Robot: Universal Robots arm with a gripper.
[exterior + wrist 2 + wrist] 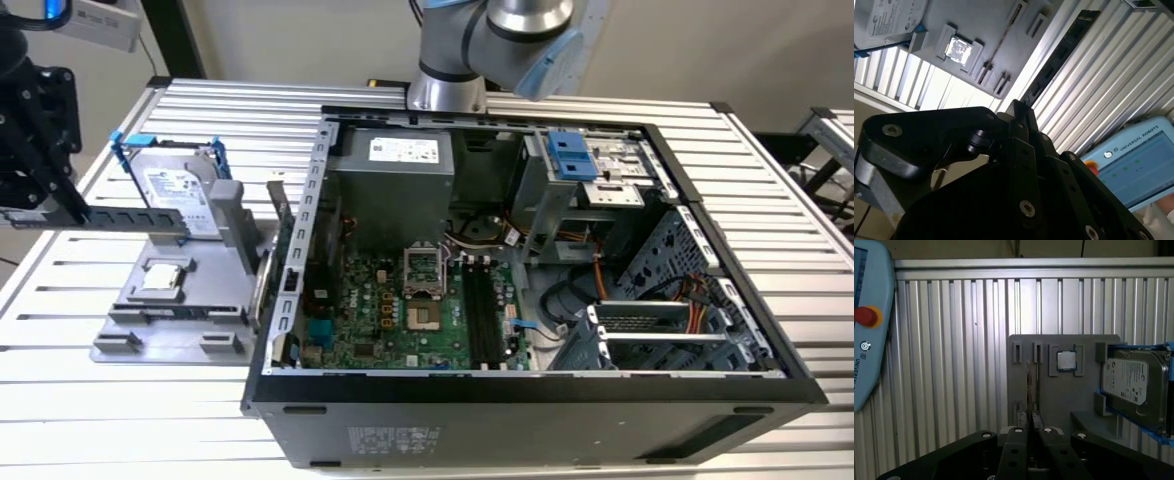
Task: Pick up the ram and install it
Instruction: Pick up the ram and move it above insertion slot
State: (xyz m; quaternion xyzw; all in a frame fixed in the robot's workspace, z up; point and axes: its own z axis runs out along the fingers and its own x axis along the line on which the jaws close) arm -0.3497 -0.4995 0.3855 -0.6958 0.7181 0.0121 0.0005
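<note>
Level, slim black ram (127, 218)

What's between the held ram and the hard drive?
The processor chip, seated in the grey holder, lies between the ram and hard drive in the first wrist view.

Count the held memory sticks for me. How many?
1. The ram is pinched in the pincer, beside the hard drive. More could be hidden inside the computer case.
</note>
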